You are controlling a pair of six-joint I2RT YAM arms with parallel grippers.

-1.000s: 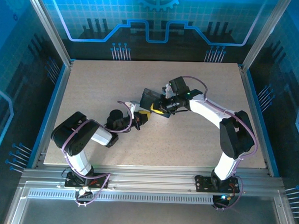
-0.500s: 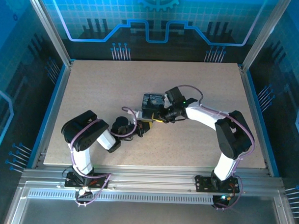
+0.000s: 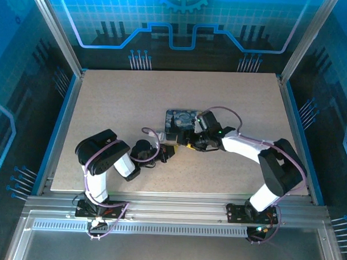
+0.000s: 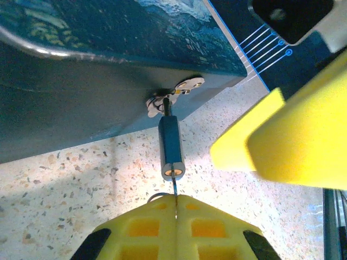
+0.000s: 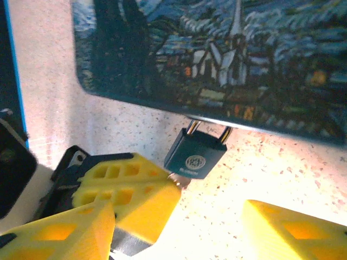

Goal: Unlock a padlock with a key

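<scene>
Left jaws pinch the key (image 4: 175, 193), its tip at the keyhole of the padlock (image 4: 171, 145) hanging off the box (image 4: 108, 81); right jaws spread nearby, ready to steady it

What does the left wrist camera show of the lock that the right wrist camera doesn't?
Left wrist view: the padlock seen end-on, with the thin key running from the shut left gripper up to its keyhole. Right wrist view: the padlock's flat face with a round emblem, its shackle hooked under the edge of the box, and the right gripper open, fingers wide apart. Both share the padlock hanging from the box, on the speckled table.
</scene>
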